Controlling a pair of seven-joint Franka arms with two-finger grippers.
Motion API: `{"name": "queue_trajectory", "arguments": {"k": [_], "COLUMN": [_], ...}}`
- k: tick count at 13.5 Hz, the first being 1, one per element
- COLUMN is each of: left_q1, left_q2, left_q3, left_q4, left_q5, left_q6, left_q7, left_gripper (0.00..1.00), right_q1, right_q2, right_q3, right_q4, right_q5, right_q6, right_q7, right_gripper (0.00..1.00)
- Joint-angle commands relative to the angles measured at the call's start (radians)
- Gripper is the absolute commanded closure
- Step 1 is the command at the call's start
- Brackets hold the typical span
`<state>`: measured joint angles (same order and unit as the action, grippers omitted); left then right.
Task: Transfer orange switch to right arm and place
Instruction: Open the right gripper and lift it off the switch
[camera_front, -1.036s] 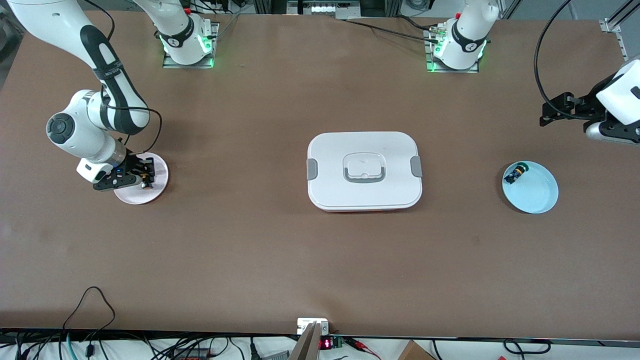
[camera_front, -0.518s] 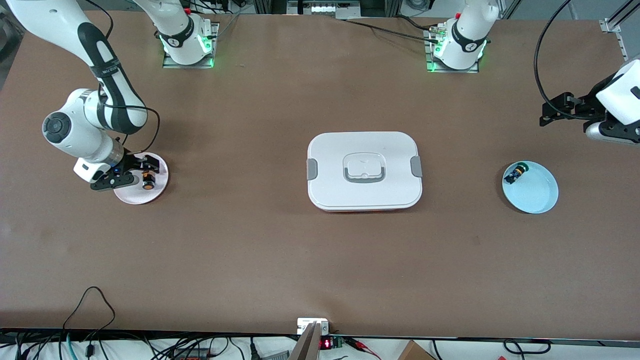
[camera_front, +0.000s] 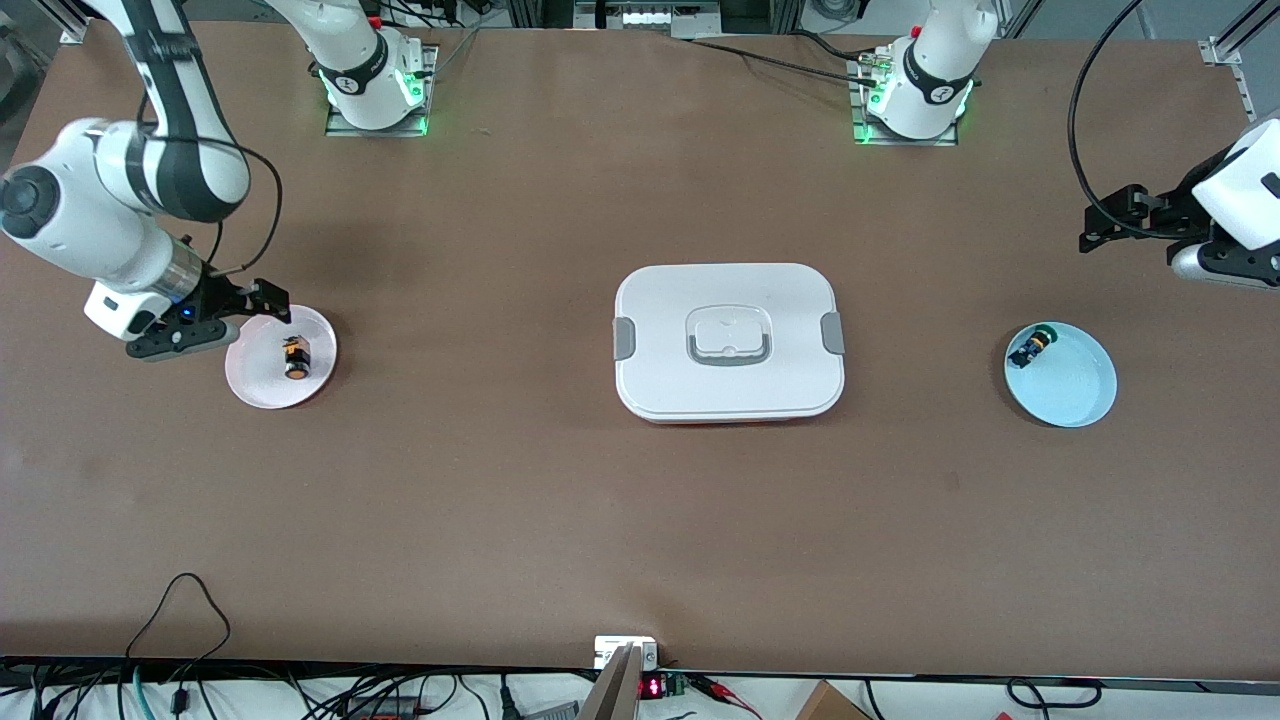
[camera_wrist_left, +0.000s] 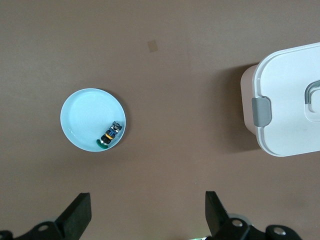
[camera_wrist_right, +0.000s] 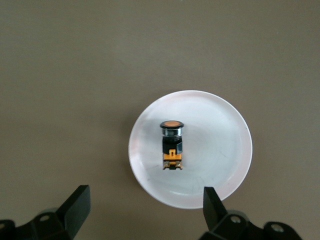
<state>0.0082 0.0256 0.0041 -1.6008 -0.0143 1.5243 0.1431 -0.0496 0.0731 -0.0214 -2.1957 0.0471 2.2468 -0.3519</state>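
Presently orange switch (camera_front: 296, 358) lies on pink plate (camera_front: 255, 385); right gripper (camera_front: 215, 318) above its rim, fingers spread, empty. Left gripper (camera_wrist_left: 147, 217) waits, fingers spread, empty.

In the front view the left hand (camera_front: 1100, 228) sat at the picture's edge, and most of its arm (camera_front: 1240, 190) was cut off there. Its own wrist view showed only the tips of its two fingers (camera_wrist_left: 79, 216); the rest fell below the frame. The white lidded box (camera_wrist_left: 285, 100) ran off the edge of that view, so only one grey clasp showed in full. The green-capped switch (camera_wrist_left: 109, 137) in the blue dish (camera_wrist_left: 80, 110) was small, but its dark body could be made out. The right hand (camera_wrist_right: 142, 210) likewise showed only fingertips (camera_wrist_right: 212, 207) in its wrist view, and the right arm (camera_front: 90, 215) was cropped at the front view's edge.
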Motion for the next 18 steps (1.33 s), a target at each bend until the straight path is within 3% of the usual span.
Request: {"name": "queue_trajectory", "arguments": {"k": [1, 3, 7, 10, 13, 18], "left_q1": [-0.001, -0.001, -0.001, -0.001, -0.002, -0.002], "left_q2": [-0.009, -0.009, -0.007, -0.007, -0.007, -0.007], "left_q3": [-0.001, -0.001, -0.001, -0.001, -0.001, -0.001], "left_q4": [-0.001, -0.001, 0.001, 0.001, 0.001, 0.001], "left_q5": [0.007, 0.007, 0.007, 0.007, 0.007, 0.007], "left_q6": [-0.001, -0.001, -0.001, -0.001, -0.003, -0.003], "left_q7": [0.004, 0.004, 0.004, 0.004, 0.004, 0.004], "left_gripper": [0.0, 0.0, 0.0, 0.0, 0.0, 0.0], "right_q1": [0.027, 0.071, 0.097, 0.097, 0.091, 0.091], "right_q2": [-0.071, -0.116, -0.125, -0.112, -0.032, -0.024], "right_q3": [0.005, 0.006, 0.012, 0.012, 0.009, 0.008], "right_q4": [0.084, 0.186, 0.42, 0.497, 0.583, 0.596], "right_q5": [-0.056, -0.101, -0.104, -0.102, -0.093, -0.066], "right_q6": [-0.187, -0.358, -0.619, -0.636, -0.631, -0.635], "right_q7": [0.075, 0.149, 0.177, 0.171, 0.18, 0.218], "right_gripper": [0.0, 0.0, 0.0, 0.0, 0.0, 0.0]}}
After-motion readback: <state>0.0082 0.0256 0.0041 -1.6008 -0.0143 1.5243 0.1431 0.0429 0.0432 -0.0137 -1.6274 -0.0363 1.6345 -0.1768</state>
